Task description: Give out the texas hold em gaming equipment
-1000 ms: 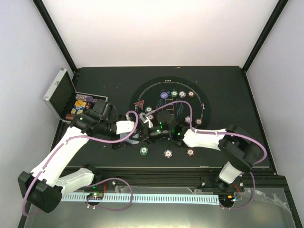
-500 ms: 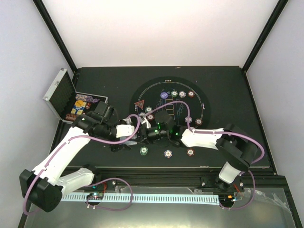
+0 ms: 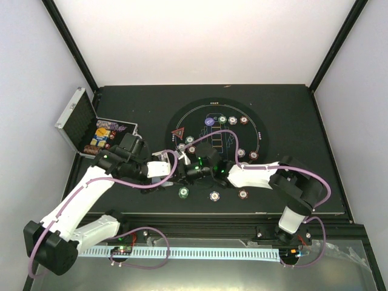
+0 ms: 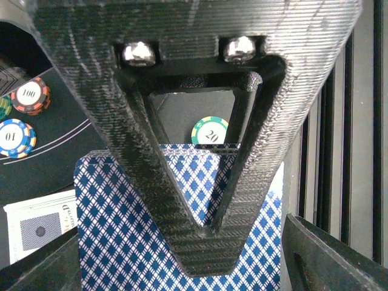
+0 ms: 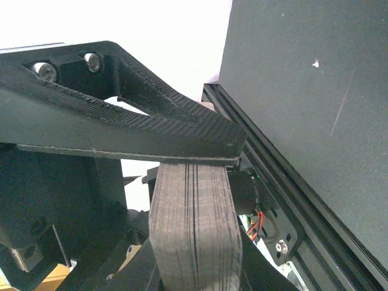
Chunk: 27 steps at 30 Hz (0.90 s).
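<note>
My right gripper is shut on a thick deck of playing cards, seen edge-on in the right wrist view between its fingers. My left gripper meets it over the table's front left. In the left wrist view its upper finger lies flat on the top card's blue diamond back, jaws closed on that card. Striped chips lie on the round mat, one of them a green chip, with a red triangle marker and a purple button. Three chips, among them a green one, lie in front of the mat.
The open silver studded case stands at the left edge with chips inside. In the left wrist view a green 20 chip, a red 100 chip, a blue 10 chip and a white printed card lie below.
Both grippers have shifted slightly left together, the right one closing in on the left. The chips on the mat have not moved.
</note>
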Available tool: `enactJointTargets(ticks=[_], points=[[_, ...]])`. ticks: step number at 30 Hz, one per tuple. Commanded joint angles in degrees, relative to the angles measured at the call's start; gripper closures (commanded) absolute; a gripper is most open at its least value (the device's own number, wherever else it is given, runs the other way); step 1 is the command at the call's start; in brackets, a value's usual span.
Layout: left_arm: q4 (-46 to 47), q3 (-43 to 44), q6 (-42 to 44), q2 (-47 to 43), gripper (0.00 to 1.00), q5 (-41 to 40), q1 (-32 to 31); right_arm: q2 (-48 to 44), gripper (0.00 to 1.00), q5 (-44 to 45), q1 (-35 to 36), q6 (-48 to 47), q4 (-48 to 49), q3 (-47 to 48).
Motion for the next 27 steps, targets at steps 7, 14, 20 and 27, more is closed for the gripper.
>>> enactJointTargets(ticks=[7, 14, 20, 27], points=[[-0.60, -2.80, -1.70, -4.61, 0.01, -2.05, -0.34, 0.70, 0.95, 1.16, -0.44, -0.16, 3.26, 1.44], [0.98, -3.31, -2.76, -4.55, 0.01, -3.54, -0.29, -0.31, 0.96, 0.13, -0.44, 0.22, 2.93, 1.79], [4.14, -5.23, -2.41, -7.13, 0.01, -2.18, -0.28, -3.53, 0.96, 2.00, -0.39, -0.70, 0.48, 0.24], [4.70, -3.62, -3.34, -5.66, 0.01, -1.38, -0.32, -4.89, 0.96, 2.18, -0.37, 0.19, 1.81, -1.33]])
